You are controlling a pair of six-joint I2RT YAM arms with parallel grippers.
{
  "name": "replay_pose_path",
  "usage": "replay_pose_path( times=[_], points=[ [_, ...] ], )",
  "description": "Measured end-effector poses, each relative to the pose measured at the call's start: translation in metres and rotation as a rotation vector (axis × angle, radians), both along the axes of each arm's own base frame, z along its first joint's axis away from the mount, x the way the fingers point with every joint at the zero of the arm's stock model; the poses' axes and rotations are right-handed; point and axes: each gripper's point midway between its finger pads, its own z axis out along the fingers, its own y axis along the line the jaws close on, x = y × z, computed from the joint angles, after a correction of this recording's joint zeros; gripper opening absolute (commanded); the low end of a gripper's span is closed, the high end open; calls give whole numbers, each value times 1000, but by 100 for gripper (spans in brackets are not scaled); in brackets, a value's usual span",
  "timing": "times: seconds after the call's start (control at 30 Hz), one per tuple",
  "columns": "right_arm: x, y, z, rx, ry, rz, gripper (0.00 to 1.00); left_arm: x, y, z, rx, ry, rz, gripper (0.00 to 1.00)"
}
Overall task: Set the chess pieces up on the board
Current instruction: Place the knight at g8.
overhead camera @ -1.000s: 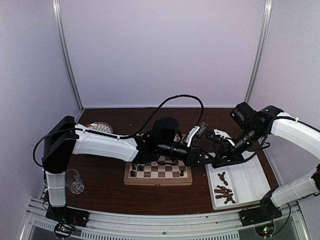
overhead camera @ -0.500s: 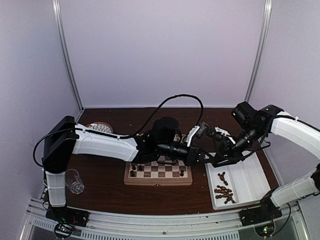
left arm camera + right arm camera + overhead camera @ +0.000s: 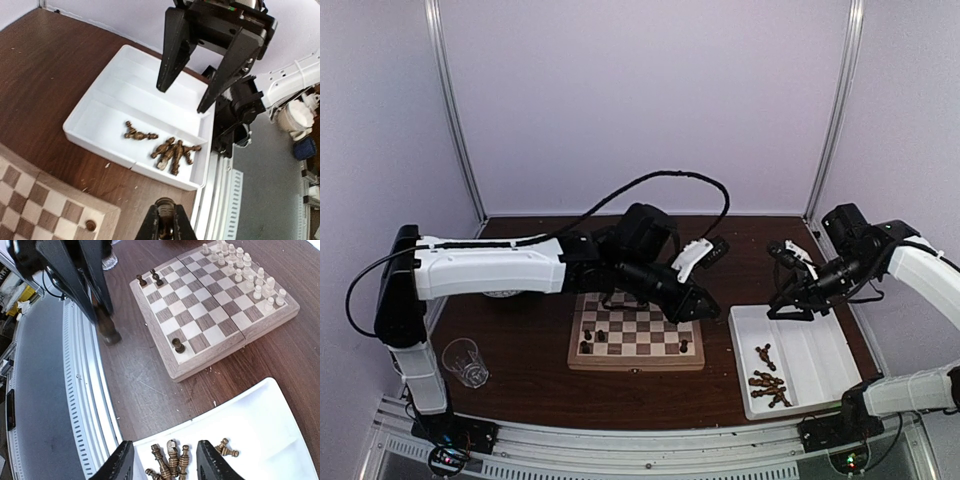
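**Board** (image 3: 636, 340): a square wooden checkerboard of tan and brown squares with a pale border. It lies on the dark worktop (image 3: 520, 350), lower centre of the overhead view.

**Cream chessmen** (image 3: 240, 265): these stand in two rows along one edge, upper right of the right wrist view.

**Standing dark chessmen** (image 3: 176, 345): four occupy the opposite side.

**Loose dark pieces** (image 3: 170, 150): these lie heaped in the white tray (image 3: 100, 120), right of the board.

**Left gripper** (image 3: 165, 227): its jaws pinch a single dark chessman (image 3: 165, 204) beside the board's corner.

**Right gripper** (image 3: 182, 97): its jaws are spread above the tray.
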Motion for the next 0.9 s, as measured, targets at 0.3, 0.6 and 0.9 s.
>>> replay_pose_path(
  times=[0.3,0.6,0.9],
  points=[
    [22,-15,-21,-101,-86,-102,47,10,83,-25,354,-137,90,0],
    [28,-18,-28,-122,-93,-121,47,21,177,-104,667,-39,192,0],
    [29,-18,-29,-125,-89,-121,47,33,195,-114,719,-20,265,0]
  ],
)
